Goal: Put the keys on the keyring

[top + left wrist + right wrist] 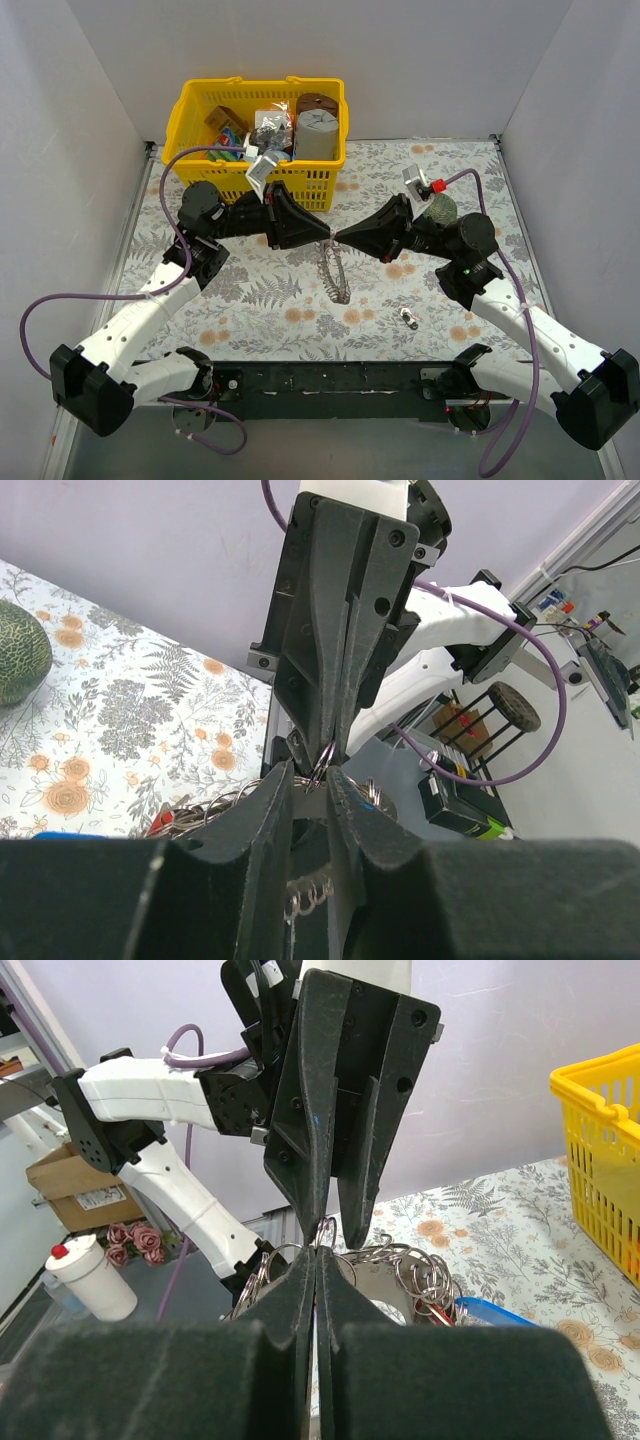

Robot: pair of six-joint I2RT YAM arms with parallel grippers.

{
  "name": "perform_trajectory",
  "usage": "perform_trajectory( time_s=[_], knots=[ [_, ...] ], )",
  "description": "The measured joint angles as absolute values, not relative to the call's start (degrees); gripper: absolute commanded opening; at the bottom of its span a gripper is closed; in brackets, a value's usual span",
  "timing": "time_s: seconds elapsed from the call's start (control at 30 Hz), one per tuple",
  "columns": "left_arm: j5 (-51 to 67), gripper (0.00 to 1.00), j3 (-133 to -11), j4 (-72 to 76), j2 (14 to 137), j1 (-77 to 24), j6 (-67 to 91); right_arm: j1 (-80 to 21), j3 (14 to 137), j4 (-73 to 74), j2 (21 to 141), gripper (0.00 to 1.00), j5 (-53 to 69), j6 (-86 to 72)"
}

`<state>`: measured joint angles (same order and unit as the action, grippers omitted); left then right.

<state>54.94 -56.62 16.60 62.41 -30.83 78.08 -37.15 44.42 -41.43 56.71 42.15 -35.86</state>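
The keyring (pixel 334 272) hung in the air over the middle of the table (pixel 250 300), right under the spot where the two grippers met tip to tip. It looked like a long, open loop from above. More wire rings bunched around it, with a blue key head (pixel 490 1312) and a red one beside them. The left gripper (pixel 310 788) was nearly closed around the top of the keyring. The right gripper (pixel 316 1260) was squeezed tight on a small loop (pixel 322 762) at the same spot. One tiny key (pixel 408 318) lay alone on the table, near the front and well apart from the rest. Farther back sat a round green lump (pixel 438 208) and a yellow basket (pixel 200 110).
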Motion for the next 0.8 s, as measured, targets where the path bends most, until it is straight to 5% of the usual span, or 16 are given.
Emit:
perform_trajectory(
  time_s=[0.1, 0.17, 0.33, 0.37, 0.5, 0.6, 0.8],
  knots=[
    [55.4, 0.15, -56.8, 16.3, 62.9, -30.8, 77.8, -37.1, 44.4, -41.4, 56.7, 0.01, 42.2, -35.9],
    [55.7, 0.0, -57.0, 16.0, 63.2, -30.8, 77.5, -37.1, 44.4, -41.4, 56.7, 0.01, 42.2, -35.9],
    [56.2, 0.0, -57.4, 14.7, 63.3, -30.8, 75.9, -37.1, 44.4, -41.5, 56.7, 0.01, 42.0, -36.2],
    [56.1, 0.0, -57.7, 14.0, 63.3, -30.8, 75.6, -37.1, 44.4, -41.5, 56.7, 0.08, 42.0, -36.2],
    [55.6, 0.0, -60.7, 8.1, 63.5, -30.8, 72.1, -37.0, 44.5, -39.5, 56.5, 0.67, 41.4, -34.3],
    [54.3, 0.0, -64.8, 1.1, 64.6, -30.9, 67.8, -36.6, 45.7, -33.5, 55.5, 0.77, 40.6, -30.5],
    [51.1, 0.0, -74.2, -14.3, 67.5, -30.9, 57.8, -32.5, 53.4, -21.2, 54.3, 0.79, 40.1, -22.4]
  ],
)
